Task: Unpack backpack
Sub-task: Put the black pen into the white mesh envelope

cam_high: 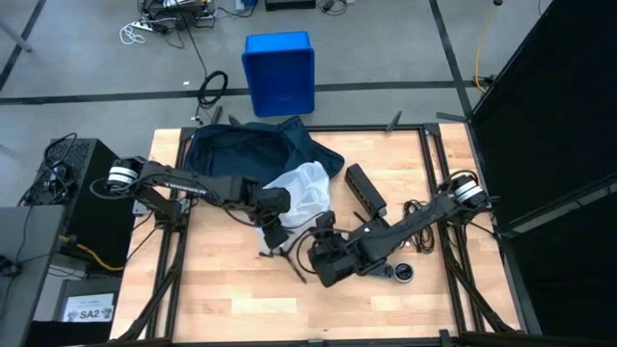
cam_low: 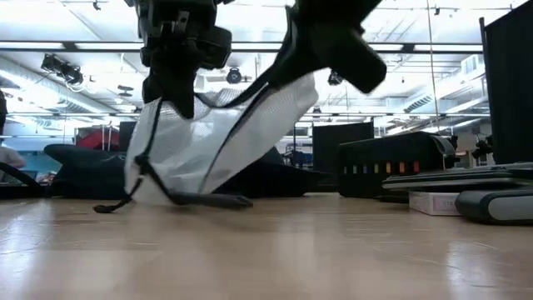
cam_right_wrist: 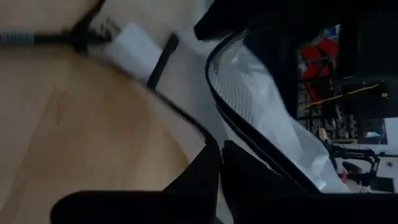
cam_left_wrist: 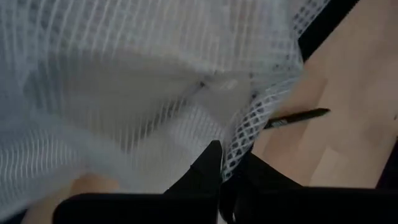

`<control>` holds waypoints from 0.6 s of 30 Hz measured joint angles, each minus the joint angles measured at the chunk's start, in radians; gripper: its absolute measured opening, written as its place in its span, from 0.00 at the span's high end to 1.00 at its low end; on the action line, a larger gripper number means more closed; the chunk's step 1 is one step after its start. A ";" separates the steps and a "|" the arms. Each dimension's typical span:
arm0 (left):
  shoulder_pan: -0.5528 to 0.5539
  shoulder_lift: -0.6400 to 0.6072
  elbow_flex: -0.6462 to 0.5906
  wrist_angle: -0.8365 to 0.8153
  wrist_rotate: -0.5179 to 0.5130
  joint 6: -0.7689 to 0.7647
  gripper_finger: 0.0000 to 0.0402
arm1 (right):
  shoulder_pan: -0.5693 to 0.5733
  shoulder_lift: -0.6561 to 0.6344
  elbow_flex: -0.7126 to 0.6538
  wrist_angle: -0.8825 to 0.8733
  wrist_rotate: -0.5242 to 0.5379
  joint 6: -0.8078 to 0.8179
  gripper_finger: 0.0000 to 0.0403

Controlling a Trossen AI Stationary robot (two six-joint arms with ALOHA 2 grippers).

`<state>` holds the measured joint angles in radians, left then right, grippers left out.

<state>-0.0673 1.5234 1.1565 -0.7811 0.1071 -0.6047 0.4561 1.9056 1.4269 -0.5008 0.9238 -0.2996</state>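
- Bare bench (cam_high: 386, 308) wood at the near edge.
- Small round black item (cam_high: 402, 273) near the right arm, on the bench; too small to identify.
- Right gripper (cam_high: 324, 227) mid-bench, fingers (cam_right_wrist: 208, 168) closed on the black-edged rim of the white mesh pouch (cam_high: 301, 190).
- Left gripper (cam_high: 273, 234) just beside it, fingers (cam_left_wrist: 208, 165) closed on the mesh of the same pouch.
- Pouch lifted between both grippers, lower corner touching the bench in the low view; black cord (cam_low: 179, 198) trailing from it onto the wood.
- Pen (cam_left_wrist: 297, 117) lying on the bench under the pouch, seen in the left wrist view.
- Black box (cam_high: 365, 189) right of the pouch, flat on the bench.
- Backpack (cam_high: 241, 149) behind the pouch at the far-left part of the bench, slumped flat, mouth toward the pouch, touching it.
- Blue bin (cam_high: 279, 72) on the floor beyond the far bench edge.
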 joint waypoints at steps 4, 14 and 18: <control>0.000 0.000 0.061 -0.032 -0.009 0.026 1.00 | 0.005 -0.036 0.000 0.017 0.001 0.000 1.00; 0.000 0.000 0.099 -0.041 -0.026 0.028 1.00 | 0.006 -0.042 -0.001 0.003 -0.290 0.010 1.00; 0.000 0.000 0.099 -0.042 -0.028 0.027 1.00 | 0.006 -0.042 -0.010 -0.079 -0.377 0.001 0.98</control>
<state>-0.0673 1.5234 1.2552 -0.8227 0.0796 -0.5781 0.4622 1.8637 1.4170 -0.5801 0.5465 -0.2989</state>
